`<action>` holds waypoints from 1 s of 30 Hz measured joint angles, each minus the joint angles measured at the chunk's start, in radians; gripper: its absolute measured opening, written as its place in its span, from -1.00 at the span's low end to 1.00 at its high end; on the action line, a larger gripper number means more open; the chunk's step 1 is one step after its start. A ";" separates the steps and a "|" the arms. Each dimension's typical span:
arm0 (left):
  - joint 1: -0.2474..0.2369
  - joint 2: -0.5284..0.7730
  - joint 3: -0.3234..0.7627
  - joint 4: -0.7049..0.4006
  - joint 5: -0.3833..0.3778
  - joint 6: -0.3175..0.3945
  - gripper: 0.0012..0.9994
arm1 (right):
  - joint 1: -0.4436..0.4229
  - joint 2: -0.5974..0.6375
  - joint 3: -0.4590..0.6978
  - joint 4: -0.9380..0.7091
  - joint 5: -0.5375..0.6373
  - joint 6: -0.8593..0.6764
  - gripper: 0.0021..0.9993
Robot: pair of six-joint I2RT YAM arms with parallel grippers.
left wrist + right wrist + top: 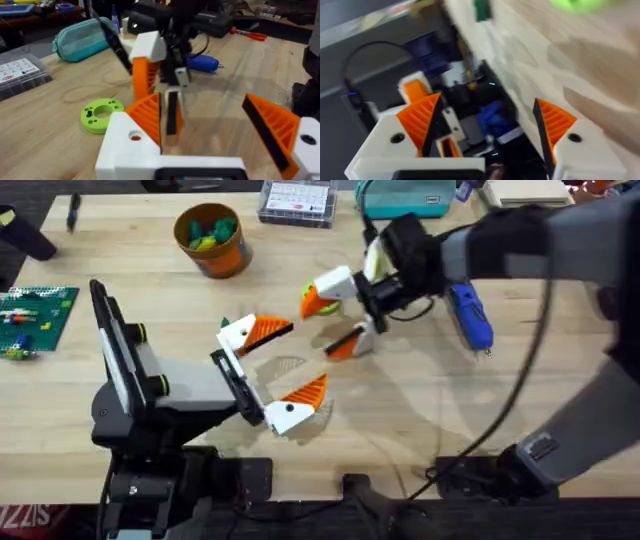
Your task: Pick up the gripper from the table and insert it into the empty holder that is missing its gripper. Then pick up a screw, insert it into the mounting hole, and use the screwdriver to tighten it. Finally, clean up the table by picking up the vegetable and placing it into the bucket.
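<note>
Overhead view: small round orange bucket [211,240] at upper left; blue pen-shaped screwdriver [471,316] at right of centre; left gripper [283,370] at centre, right gripper [335,321] just above it.

The left arm's black links reach from its base toward the middle of the light wooden table [420,400], low over the top. Its white left gripper [283,370] has its orange ribbed fingers [268,329] spread wide apart. The grey-sleeved right arm comes across from the table's right side; its white-and-orange right gripper [335,320] hangs just beyond the left gripper, fingers likewise parted
</note>
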 joint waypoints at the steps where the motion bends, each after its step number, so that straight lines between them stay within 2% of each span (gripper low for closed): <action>1: 0.000 0.000 0.000 0.000 0.000 0.000 0.97 | -0.008 -0.032 0.000 -0.073 0.047 -0.042 0.99; 3: 0.000 0.000 0.000 0.000 0.000 0.000 0.97 | -0.018 -0.118 0.001 -0.194 0.163 -0.121 0.99; 6: 0.000 0.000 0.000 0.000 0.000 0.000 0.97 | -0.021 -0.247 0.004 -0.269 0.335 -0.216 0.99; 9: 0.000 0.000 0.000 0.000 0.000 0.000 0.97 | -0.021 -0.367 0.013 -0.276 0.514 -0.341 0.99; 14: 0.000 0.000 0.000 0.001 -0.007 0.000 0.97 | -0.023 -0.455 0.016 -0.201 0.723 -0.474 0.99; 18: 0.000 0.000 0.000 0.004 -0.032 0.000 0.97 | -0.023 -0.455 0.016 -0.135 0.792 -0.509 0.99; 25: 0.000 0.000 0.000 0.009 -0.072 0.000 0.97 | -0.014 -0.452 0.016 -0.098 0.796 -0.593 0.99; 29: 0.000 0.000 0.000 0.011 -0.089 0.000 0.97 | 0.025 -0.419 0.016 -0.044 0.796 -0.670 0.99; 30: 0.000 0.000 0.000 0.012 -0.096 0.000 0.97 | 0.072 -0.384 0.016 0.003 0.796 -0.729 0.99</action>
